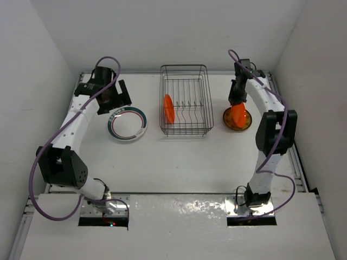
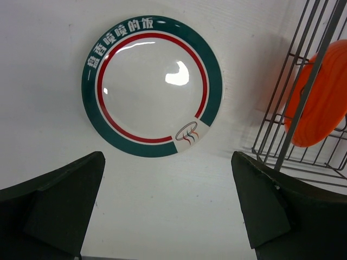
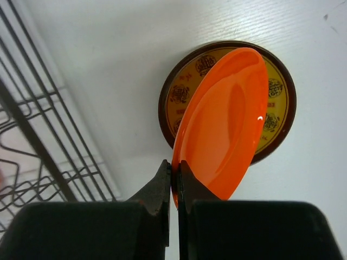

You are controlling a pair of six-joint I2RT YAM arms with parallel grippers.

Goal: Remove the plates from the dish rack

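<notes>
Right claw (image 3: 174,168) pinches an orange plate (image 3: 227,124) to the right of the dish rack (image 1: 183,66).
The right arm reaches forward, its claw clamped on the tilted plate's rim above a yellowish-brown plate (image 3: 282,81) lying on the counter (image 1: 179,162). Left of the rack, the left claw (image 2: 167,157) hangs wide open and holds nothing, above a flat teal-ringed plate (image 2: 152,86). A second orange plate (image 1: 169,108) stands on edge inside the rack.

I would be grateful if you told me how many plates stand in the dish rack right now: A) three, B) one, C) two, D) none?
B: a single orange plate stands on edge in the dish rack. The second orange plate is outside it, pinched by the right gripper above the brown plate.
</notes>
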